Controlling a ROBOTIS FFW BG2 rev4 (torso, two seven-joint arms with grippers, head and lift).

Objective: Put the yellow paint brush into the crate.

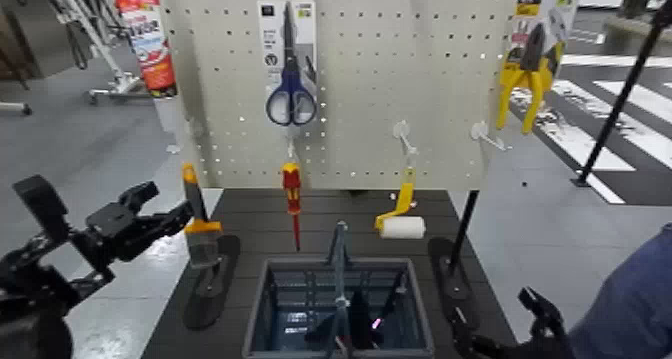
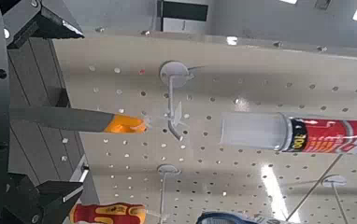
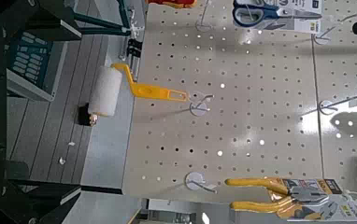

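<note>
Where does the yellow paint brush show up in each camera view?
Head view: left of centre, the yellow paint brush upright beside the left pincer; right pincer low at right.
Left wrist view: left half, lying sideways in the image between the open jaws, its orange tip toward image centre.
Right wrist view: not in it.
Shared landmark: the pegboard.

So from the left wrist view, everything sits around the pegboard (image 2: 223, 103). The yellow paint brush (image 2: 83, 119) hangs by it, orange tip over its edge area. A spray can (image 2: 326, 135) with a clear cap is against its face, plus pale hooks (image 2: 174, 75). Near its edge there's a red-and-yellow handle (image 2: 109, 213), probably a screwdriver, and something blue (image 2: 228, 218), cut off. The left gripper's jaws stand apart, empty, beside it.
</note>
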